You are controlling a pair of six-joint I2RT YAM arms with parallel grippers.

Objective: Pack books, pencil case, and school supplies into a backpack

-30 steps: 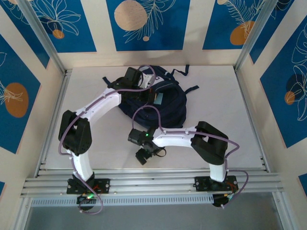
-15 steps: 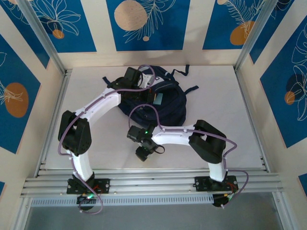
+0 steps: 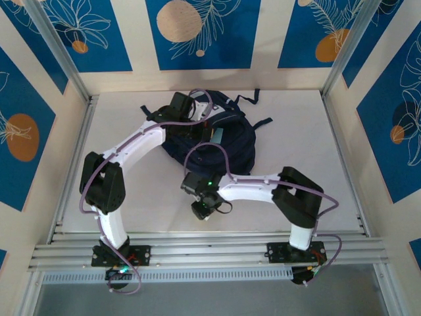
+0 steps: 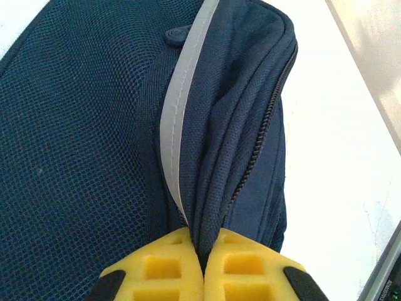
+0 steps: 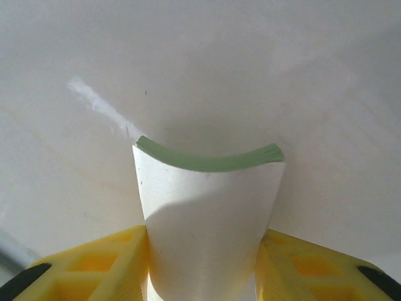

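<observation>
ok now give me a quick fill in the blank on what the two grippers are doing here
The left gripper is shut on a fold of the backpack, whose trim stripe is ____.
The right gripper squeezes a white piece with a ____ far edge.
Both grippers' finger pads are ____.
Missing: grey, green, yellow

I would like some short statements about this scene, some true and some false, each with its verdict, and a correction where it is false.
1. The left gripper pinches the backpack fabric beside the zipper. True.
2. The right gripper holds a yellow-orange book. False: it holds a small white pad with a green edge.
3. The pad is bowed between the yellow fingers. True.
4. The backpack lies at the near edge of the table, beside the arm bases. False: it lies toward the far side.
</observation>
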